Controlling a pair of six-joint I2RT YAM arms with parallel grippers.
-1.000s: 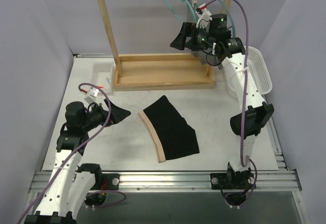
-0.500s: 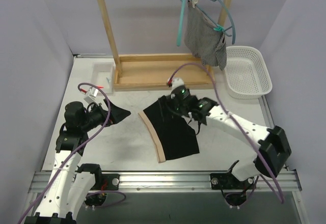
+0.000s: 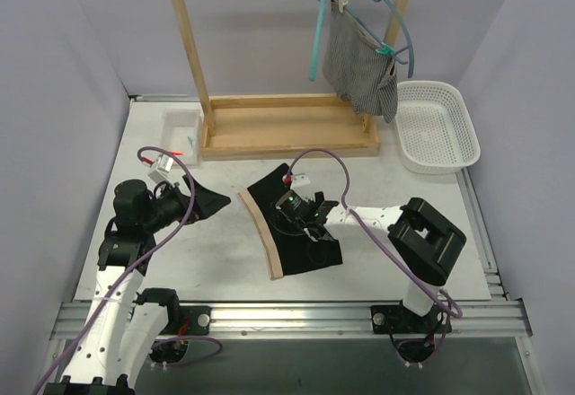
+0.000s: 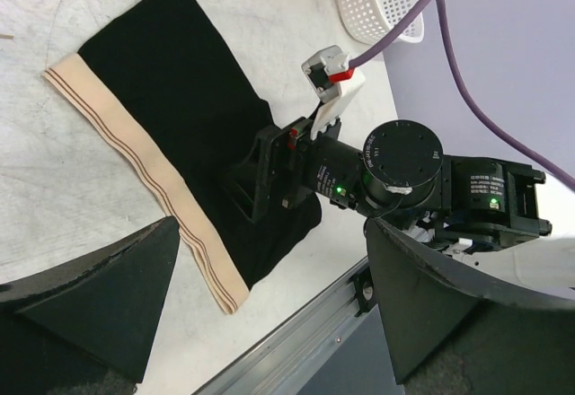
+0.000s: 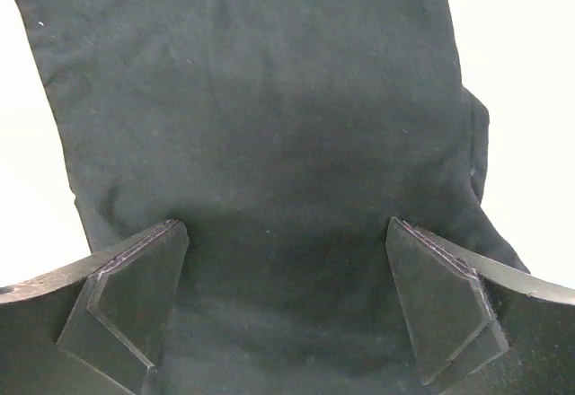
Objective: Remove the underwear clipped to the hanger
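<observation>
The black underwear (image 3: 310, 253) with a tan waistband (image 3: 260, 233) lies flat on the table in front of the rack. My right gripper (image 3: 292, 220) rests low over it, open, its fingers (image 5: 135, 296) spread wide with only black cloth (image 5: 269, 99) beneath and nothing pinched. The grey striped underwear (image 3: 358, 65) hangs clipped to the teal hanger (image 3: 402, 29) on the wooden rack. My left gripper (image 3: 211, 200) hovers open to the left of the black pair (image 4: 162, 72), holding nothing; from it I see the right gripper (image 4: 265, 175) on the cloth.
A wooden rack (image 3: 189, 45) with a flat base (image 3: 287, 130) stands at the back. A white mesh basket (image 3: 437, 127) sits at the back right, a small white tray (image 3: 182, 132) left of the rack base. The metal rail (image 3: 287, 314) runs along the near edge.
The right arm came down from the hanger to the black pair on the table and folded in over it, its jaws widening. The black pair shifted slightly left. The left arm stayed put.
</observation>
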